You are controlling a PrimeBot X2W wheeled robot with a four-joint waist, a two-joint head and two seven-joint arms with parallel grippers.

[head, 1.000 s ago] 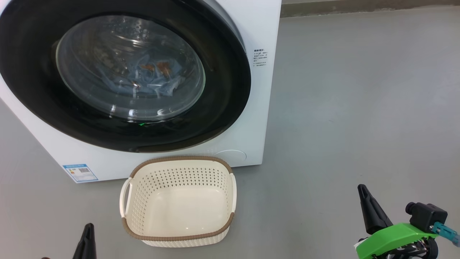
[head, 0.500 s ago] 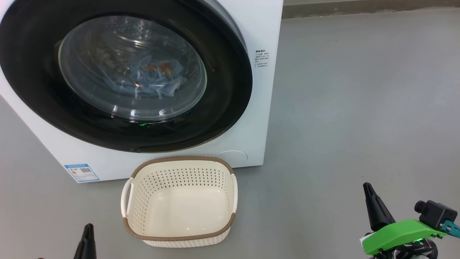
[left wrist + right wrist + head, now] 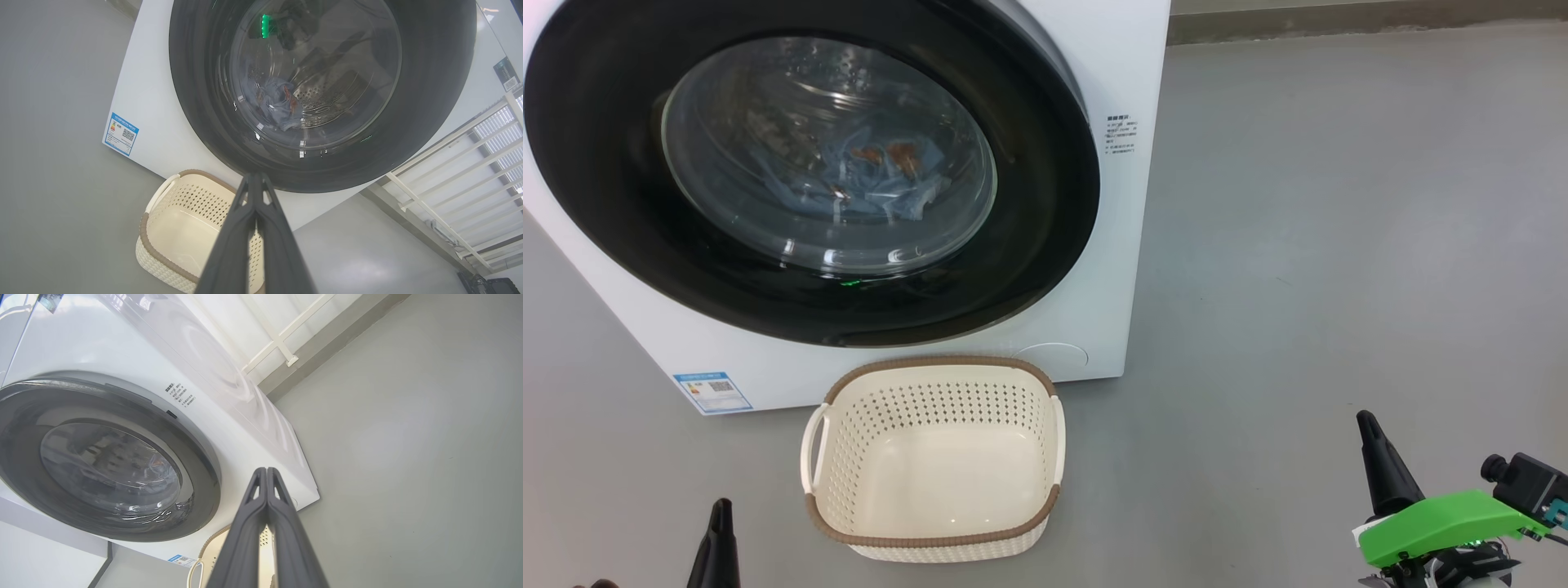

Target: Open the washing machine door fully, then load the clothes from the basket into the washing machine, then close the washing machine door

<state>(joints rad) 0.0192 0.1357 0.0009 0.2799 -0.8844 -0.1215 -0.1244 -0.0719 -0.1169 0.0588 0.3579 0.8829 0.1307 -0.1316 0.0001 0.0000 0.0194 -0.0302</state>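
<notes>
L gripper (image 3: 720, 518) low at head view's left corner, over the floor (image 3: 1339, 204), dark fingers pressed together, nothing between them. L wrist view: same closed pair (image 3: 255, 181), tip pointing at the lower rim of the door, basket beneath it. Next right, blue label sticker (image 3: 712, 392) on the washing machine (image 3: 1115, 261) at its lower front corner, near the floor. The washing machine door (image 3: 1045, 188) is a glossy black ring w/ bulging glass centre, lying flush to the white front, shut. The clothes (image 3: 874, 175) show through the glass, inside the drum: light blue fabric w/ orange-brown marks, bunched low behind the window; also seen in L wrist view (image 3: 278, 102) lying on the perforated steel. Cream-beige piece: can't make out. The basket (image 3: 935, 362) stands on the floor just in front of the machine's lower front edge, below the door's right half, upright, brown rim, handles at both sides, smooth cream bottom in plain sight. Small printed text (image 3: 1121, 135) on machine's front, right of door. Wide grey floor further right. R gripper (image 3: 1368, 433) at lower right corner, well apart from basket, fingers shut to one point, green bracket (image 3: 1441, 523) behind them. R wrist view: closed pair (image 3: 266, 475), tip over machine's lower front corner.
</notes>
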